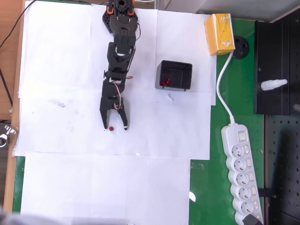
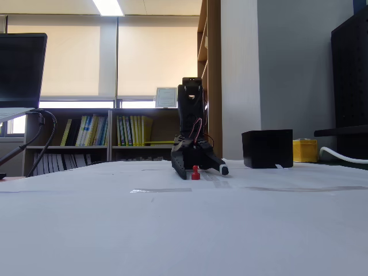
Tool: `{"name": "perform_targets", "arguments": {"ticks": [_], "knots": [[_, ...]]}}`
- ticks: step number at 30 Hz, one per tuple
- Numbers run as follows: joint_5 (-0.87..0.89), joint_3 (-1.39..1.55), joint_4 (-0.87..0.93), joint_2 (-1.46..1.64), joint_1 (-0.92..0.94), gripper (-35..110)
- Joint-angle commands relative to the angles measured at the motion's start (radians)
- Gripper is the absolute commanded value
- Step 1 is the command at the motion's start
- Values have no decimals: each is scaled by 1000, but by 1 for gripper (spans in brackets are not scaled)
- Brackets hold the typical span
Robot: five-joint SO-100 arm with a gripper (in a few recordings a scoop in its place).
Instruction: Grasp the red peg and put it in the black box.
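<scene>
A tiny red peg (image 1: 111,128) stands upright on the white paper, a small red stub (image 2: 195,172) in the fixed view. My black gripper (image 1: 115,126) is lowered over it, open, one fingertip on each side of the peg, which sits nearer the left finger. In the fixed view the gripper (image 2: 202,171) reaches down to the table with the peg between its spread fingers. The black box (image 1: 174,75) stands to the upper right of the gripper in the overhead view, with red pegs lying inside at its left wall. It shows as a dark cube (image 2: 267,148) right of the arm.
A yellow carton (image 1: 220,33) lies beyond the box at the top right. A white power strip (image 1: 242,168) and its cable run down the green mat on the right. A large black panel (image 1: 276,65) fills the right edge. White paper sheets (image 1: 93,183) cover the table.
</scene>
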Motion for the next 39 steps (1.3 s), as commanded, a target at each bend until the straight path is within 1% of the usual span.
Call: {"name": "perform_targets", "arguments": {"ticks": [1,39], "knots": [[-5,49,-17,5,-6,31],[8,49,-41,17,-32,32]]}}
